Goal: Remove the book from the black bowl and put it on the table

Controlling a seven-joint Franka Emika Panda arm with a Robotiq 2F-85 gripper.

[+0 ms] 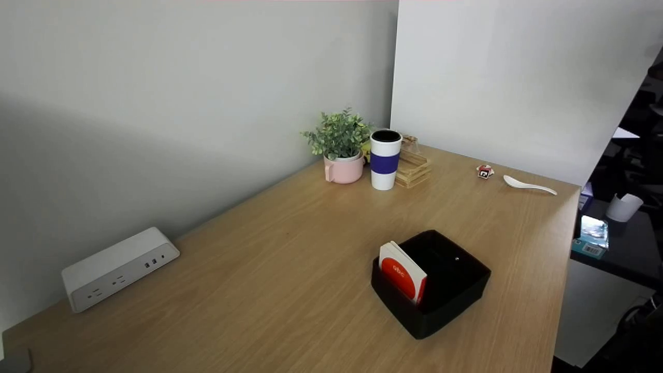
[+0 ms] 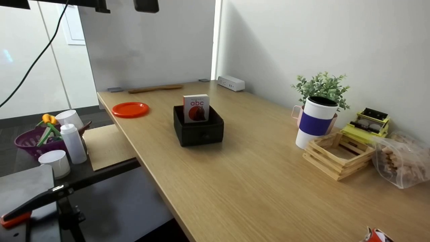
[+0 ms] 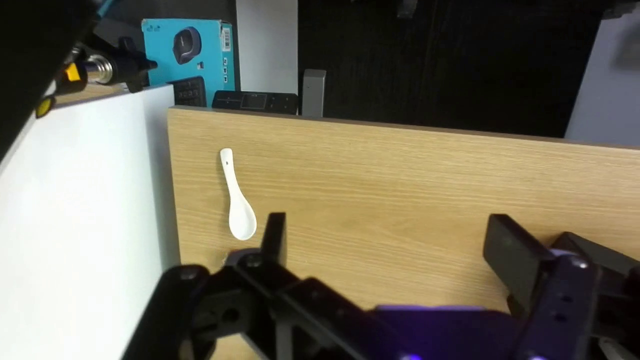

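Observation:
The book (image 1: pixel 400 274) is small, with a white cover, "abc" lettering and a red-orange circle. It stands upright inside the black bowl (image 1: pixel 458 295), against one wall, and rises above the rim. In an exterior view its dark-figured cover also shows, the book (image 2: pixel 196 108) standing in the bowl (image 2: pixel 203 134). The table (image 1: pixel 269 290) is light wood grain. My gripper (image 3: pixel 387 225) is open and empty above the table in the wrist view, its fingers wide apart. A black corner, apparently the bowl (image 3: pixel 595 252), shows partly hidden behind the right finger. The book is not visible there.
A white spoon (image 3: pixel 242 215) lies near the table's end. A white and blue cup (image 1: pixel 384 163), potted plant (image 1: pixel 343 168) and wooden crate (image 2: pixel 339 158) stand by the wall. A red plate (image 2: pixel 130 110) lies near the table edge. A white power strip (image 1: pixel 121 269) sits by the wall.

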